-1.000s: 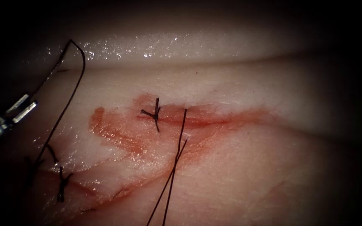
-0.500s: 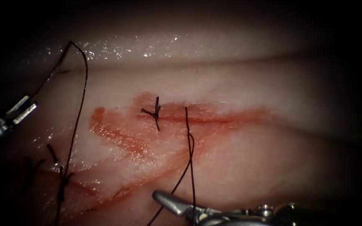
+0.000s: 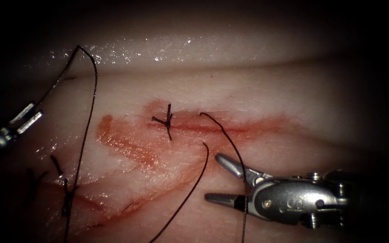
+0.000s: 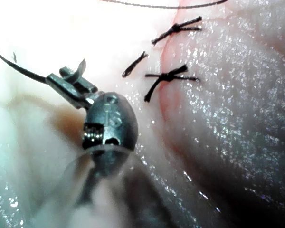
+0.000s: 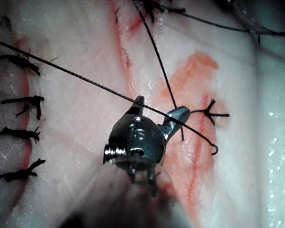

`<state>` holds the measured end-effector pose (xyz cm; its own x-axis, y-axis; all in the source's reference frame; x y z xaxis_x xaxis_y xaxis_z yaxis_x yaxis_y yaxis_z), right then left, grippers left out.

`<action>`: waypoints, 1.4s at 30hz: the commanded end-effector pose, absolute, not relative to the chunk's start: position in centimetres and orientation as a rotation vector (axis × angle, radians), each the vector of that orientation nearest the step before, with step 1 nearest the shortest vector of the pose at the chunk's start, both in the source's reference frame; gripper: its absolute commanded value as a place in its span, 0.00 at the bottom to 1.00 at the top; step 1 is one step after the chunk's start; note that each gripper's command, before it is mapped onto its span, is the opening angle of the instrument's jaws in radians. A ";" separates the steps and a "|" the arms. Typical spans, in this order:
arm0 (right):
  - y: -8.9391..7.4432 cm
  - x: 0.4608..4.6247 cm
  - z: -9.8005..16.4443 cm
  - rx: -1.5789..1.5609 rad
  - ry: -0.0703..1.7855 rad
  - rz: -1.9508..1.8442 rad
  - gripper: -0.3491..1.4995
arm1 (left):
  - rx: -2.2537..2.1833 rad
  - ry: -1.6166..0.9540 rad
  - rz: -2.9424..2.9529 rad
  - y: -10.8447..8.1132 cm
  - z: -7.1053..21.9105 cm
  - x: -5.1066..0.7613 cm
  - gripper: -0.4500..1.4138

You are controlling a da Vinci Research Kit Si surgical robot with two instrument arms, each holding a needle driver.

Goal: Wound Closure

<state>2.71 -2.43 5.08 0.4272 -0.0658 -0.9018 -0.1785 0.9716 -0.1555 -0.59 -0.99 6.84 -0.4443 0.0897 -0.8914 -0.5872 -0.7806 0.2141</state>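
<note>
The tissue (image 3: pixel 293 90) bears a reddened cut (image 3: pixel 230 128). From the cut a dark thread (image 3: pixel 230 139) curves down and passes between the spread jaws of my right tool (image 3: pixel 213 177), right of a tied stitch (image 3: pixel 167 120). The right wrist view has this tool (image 5: pixel 161 105) open with the thread (image 5: pixel 85 80) lying across its jaws. A second strand (image 3: pixel 190 189) runs down from beside the cut. At the far left my left tool (image 3: pixel 37 109) is shut on the curved needle, whose thread arches up and drops past older knots. Its jaws (image 4: pixel 56 74) pinch the needle (image 4: pixel 14 66).
Red fluid (image 3: pixel 127 144) smears the tissue left of and below the cut. Older tied stitches (image 3: pixel 66 198) lie at the lower left, also seen as several knots (image 5: pixel 19 99) and two knots (image 4: pixel 168 76) close to the left tool. A glistening ridge (image 3: pixel 158 51) runs behind.
My right tool came in from below, rose toward the cut and opened around the thread. The taut strands from the cut have slackened into curves. The left tool has barely moved.
</note>
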 end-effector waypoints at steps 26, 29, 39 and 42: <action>-2.6 3.07 5.5 -0.259 1.119 0.031 0.00 | -1.344 0.715 2.255 -1.0 6.9 -0.68 0.00; -2.8 3.15 5.3 -0.197 1.134 -0.013 0.00 | -1.343 0.716 2.255 -1.0 6.9 -0.68 0.00; -3.7 3.74 4.3 -0.076 1.250 -0.149 0.00 | -1.337 0.717 2.256 -1.0 6.9 -0.72 0.00; -3.8 3.86 4.1 -0.047 1.266 -0.178 0.00 | -1.337 0.718 2.256 -1.0 6.9 -0.72 0.00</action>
<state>3.80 -3.82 4.00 0.2635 -0.1642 -0.9506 0.1298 0.9825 -0.1337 -0.67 -1.02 6.86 -0.4504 0.0918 -0.8881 -0.5888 -0.7783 0.2182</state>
